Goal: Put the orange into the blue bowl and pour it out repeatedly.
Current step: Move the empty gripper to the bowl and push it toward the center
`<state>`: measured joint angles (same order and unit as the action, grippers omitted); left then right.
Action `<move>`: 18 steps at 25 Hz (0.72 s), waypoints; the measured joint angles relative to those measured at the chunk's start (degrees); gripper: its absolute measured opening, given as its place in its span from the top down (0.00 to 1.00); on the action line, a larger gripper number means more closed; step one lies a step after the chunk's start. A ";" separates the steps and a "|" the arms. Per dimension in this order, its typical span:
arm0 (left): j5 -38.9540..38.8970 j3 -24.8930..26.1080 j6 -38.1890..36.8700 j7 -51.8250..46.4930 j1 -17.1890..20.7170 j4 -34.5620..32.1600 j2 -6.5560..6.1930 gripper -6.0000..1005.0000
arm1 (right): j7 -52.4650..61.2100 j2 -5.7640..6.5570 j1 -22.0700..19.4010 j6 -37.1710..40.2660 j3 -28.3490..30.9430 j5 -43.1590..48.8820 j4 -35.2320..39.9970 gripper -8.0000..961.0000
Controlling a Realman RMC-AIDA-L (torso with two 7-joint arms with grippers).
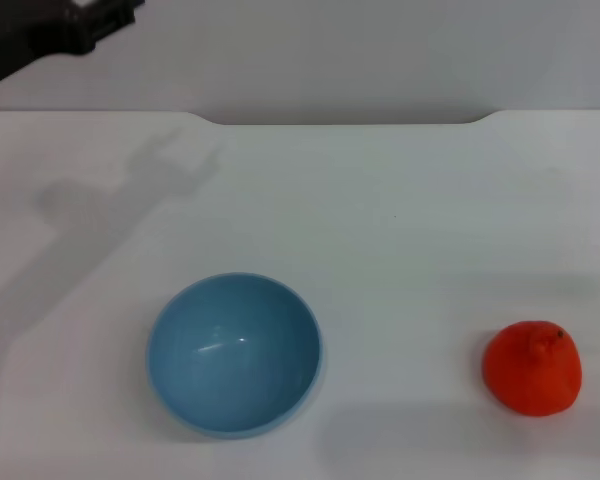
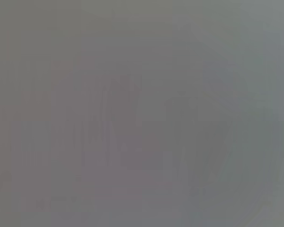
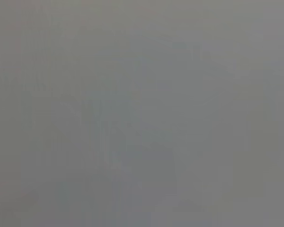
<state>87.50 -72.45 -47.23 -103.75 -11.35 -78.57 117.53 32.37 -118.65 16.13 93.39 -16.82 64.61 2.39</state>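
Empty, the glossy light-blue round bowl [image 1: 234,355] sits well apart from the lumpy red-orange fruit [image 1: 532,368], so nothing looks done yet; left arm [image 1: 50,35] raised far back, grip state indiscernible.

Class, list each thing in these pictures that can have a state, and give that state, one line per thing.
blue bowl: upright, empty, on the white table.
orange: on the table, right of the bowl, apart from it, ungripped.
left arm: raised at far left, nothing visibly held.

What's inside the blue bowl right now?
Nothing: the blue bowl shows only its glossy bare inside. The orange sits apart on the white table.
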 joint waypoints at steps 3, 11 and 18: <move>13.08 2.36 -5.45 -15.93 0.27 -4.65 -0.13 0.32 | 0.00 0.01 0.36 -0.20 0.00 0.00 0.28 0.36; 36.08 7.17 -27.49 -45.24 0.33 -18.00 0.18 0.31 | 0.00 0.04 1.30 -0.32 0.09 -0.12 0.88 0.36; 45.68 6.31 -38.73 -55.26 -1.37 -23.35 0.25 0.32 | 0.00 0.03 1.64 -0.42 2.65 -0.56 2.85 0.36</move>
<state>133.18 -66.14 -85.95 -159.01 -12.72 -101.92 117.78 32.36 -118.62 17.77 92.97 -14.17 64.05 5.24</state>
